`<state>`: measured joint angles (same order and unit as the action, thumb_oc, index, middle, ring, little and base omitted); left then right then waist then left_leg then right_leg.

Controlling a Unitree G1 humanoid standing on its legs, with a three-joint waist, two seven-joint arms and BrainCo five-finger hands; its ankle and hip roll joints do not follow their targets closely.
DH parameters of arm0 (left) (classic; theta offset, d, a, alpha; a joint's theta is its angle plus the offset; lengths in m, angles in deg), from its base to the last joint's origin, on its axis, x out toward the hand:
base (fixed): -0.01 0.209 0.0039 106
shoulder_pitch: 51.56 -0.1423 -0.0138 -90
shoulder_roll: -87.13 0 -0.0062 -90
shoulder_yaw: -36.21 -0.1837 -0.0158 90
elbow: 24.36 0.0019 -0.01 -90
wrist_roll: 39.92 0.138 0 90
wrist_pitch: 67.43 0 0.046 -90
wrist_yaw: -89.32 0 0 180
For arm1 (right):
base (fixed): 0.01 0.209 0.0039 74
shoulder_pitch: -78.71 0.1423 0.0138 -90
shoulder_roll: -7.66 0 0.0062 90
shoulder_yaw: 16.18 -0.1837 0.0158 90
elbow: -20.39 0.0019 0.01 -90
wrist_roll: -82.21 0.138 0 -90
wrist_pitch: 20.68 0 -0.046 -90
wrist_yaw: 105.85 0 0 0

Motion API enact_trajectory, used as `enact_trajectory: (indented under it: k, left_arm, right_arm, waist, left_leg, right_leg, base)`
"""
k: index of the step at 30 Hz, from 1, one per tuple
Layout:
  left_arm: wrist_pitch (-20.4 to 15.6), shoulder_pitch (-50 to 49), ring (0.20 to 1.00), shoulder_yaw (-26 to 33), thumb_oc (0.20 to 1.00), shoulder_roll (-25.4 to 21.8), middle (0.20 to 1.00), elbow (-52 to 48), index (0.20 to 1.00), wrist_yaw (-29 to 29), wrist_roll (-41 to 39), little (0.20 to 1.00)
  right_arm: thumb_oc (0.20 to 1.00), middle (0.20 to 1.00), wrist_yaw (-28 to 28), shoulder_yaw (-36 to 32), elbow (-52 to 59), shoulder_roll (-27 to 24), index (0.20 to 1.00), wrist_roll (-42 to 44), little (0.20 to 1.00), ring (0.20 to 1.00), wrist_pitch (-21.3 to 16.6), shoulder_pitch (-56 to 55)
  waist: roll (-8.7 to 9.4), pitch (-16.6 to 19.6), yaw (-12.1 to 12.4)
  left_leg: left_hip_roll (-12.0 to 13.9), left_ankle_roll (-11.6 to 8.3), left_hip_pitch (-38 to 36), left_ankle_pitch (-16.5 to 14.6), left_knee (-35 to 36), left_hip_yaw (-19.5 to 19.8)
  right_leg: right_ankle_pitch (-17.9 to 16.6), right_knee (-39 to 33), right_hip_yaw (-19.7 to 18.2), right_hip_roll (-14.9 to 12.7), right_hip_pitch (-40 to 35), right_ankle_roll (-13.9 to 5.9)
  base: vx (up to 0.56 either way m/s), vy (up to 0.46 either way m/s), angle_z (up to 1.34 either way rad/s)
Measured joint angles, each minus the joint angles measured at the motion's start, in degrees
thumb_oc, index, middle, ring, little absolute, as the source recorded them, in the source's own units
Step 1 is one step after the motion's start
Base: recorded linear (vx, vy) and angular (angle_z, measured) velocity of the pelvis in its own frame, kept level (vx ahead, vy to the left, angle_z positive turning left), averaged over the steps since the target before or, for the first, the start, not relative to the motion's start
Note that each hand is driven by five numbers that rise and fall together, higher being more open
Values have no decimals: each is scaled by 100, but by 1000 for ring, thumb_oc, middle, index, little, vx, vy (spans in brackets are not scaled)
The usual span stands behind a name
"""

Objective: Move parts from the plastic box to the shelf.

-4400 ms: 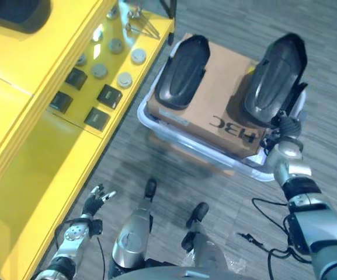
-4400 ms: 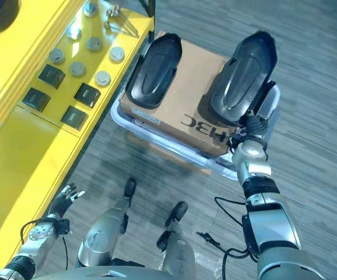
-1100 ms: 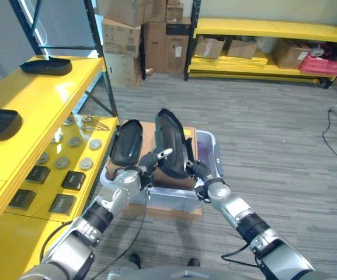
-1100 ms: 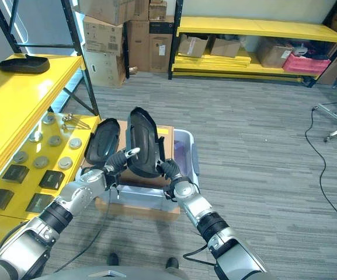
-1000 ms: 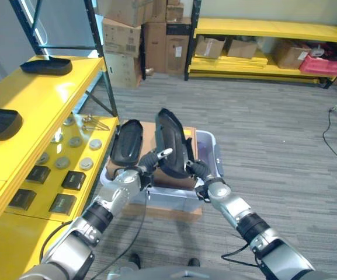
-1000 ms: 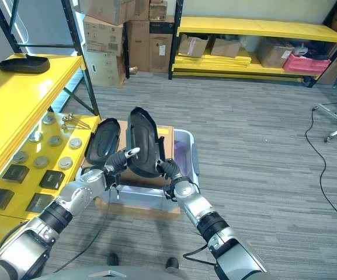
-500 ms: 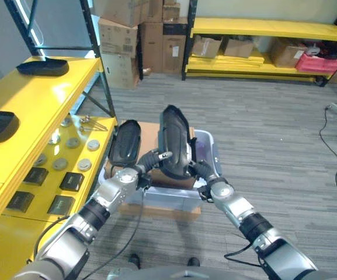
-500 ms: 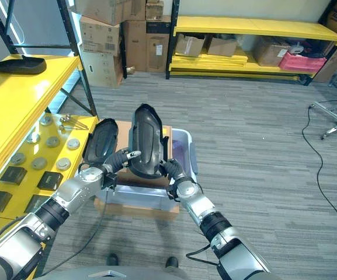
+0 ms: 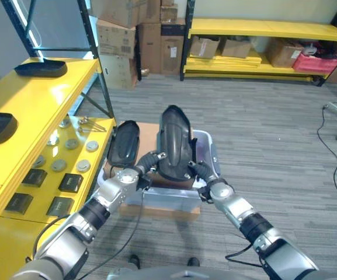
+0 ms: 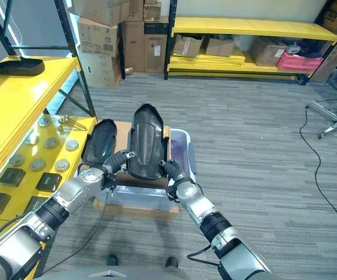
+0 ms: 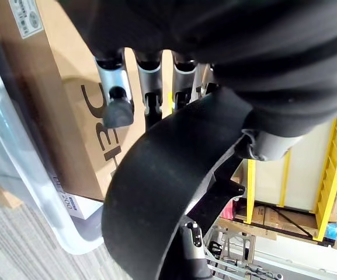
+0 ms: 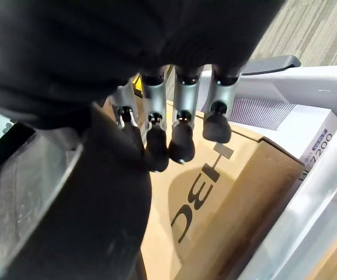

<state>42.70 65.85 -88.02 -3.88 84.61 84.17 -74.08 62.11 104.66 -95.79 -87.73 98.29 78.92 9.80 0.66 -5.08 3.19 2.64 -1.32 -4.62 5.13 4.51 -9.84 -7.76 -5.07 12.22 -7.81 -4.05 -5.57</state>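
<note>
On the far left stands the yellow shelf, its upper level already carrying two black parts laid flat, while a lower level holds small round discs and dark square blocks. Just right of it, on the floor, the clear plastic box holds a cardboard carton, on which a second black moulded shell lies. The left hand reaches in from the shelf side, its fingers curled against the near edge of the raised black shell part, thumb on the other face. The shell stands nearly upright above the carton, likely because a grip at its lower end from both sides keeps so long a piece from tipping. The right hand clamps the opposite edge, fingers bent round it.
</note>
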Motion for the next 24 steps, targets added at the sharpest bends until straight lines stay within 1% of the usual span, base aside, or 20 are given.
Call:
enact_trajectory:
  k: [4,5,6,10,13,17,21,24]
  left_arm:
    - [-104,0,200,35,200,-2,200,-1,200,-81,88,200]
    - [-126,0,200,41,200,-3,200,-8,200,-85,132,200]
    - [-168,1,200,52,200,-3,200,-28,200,-102,196,200]
    - [-282,0,200,55,200,18,200,-61,200,-149,293,200]
    - [-337,0,200,90,200,-97,200,-90,200,-223,307,200]
    - [-422,0,200,105,200,-97,200,-91,200,-323,424,200]
    - [-545,-11,200,290,200,-99,200,-119,200,-515,587,200]
    - [-841,-208,200,584,200,-143,200,-92,200,-712,771,200]
  right_arm:
    - [200,200,-99,1,0,52,200,44,200,200,31,70]
    - [881,881,-104,1,0,55,881,75,881,881,31,86]
    - [1000,1000,-115,1,0,60,1000,183,1000,1000,35,113]
    - [1000,1000,-140,-26,0,162,1000,443,1000,1000,45,226]
    - [1000,1000,-239,-36,-14,305,1000,459,1000,1000,44,226]
    - [1000,1000,-329,-40,-16,342,1000,499,1000,1000,43,226]
    - [1000,1000,-355,-71,-26,367,1000,498,1000,1000,22,225]
    - [1000,1000,-352,-368,-80,361,1000,500,1000,1000,-52,32]
  waist:
    - [0,0,3]
    - [0,0,3]
    - [0,0,10]
    - [0,0,15]
    - [0,0,29]
    - [0,0,67]
    - [4,-2,98]
    - [22,-7,49]
  left_leg:
    - [1,0,-10,0,0,-1]
    - [1,0,-15,0,0,0]
    - [1,-1,-20,0,0,1]
    - [2,-1,-24,0,0,1]
    - [2,0,-25,0,1,3]
    - [0,0,-25,0,0,6]
    - [0,-1,-22,-1,1,9]
    - [0,-1,-15,-1,3,6]
  right_leg:
    - [-1,-1,0,0,-8,1]
    - [-1,-1,0,0,-13,1]
    - [0,-1,2,-1,-20,1]
    - [-1,-1,3,-1,-23,2]
    - [-1,-2,7,-2,-25,2]
    - [-1,-2,12,-6,-26,2]
    - [0,-2,11,-3,-25,2]
    - [1,-1,5,0,-11,0]
  base:
    - [0,0,0]
    - [0,0,0]
    - [0,0,0]
    - [0,0,0]
    - [0,0,0]
    - [0,0,0]
    - [-41,20,0]
    - [-67,24,-1]
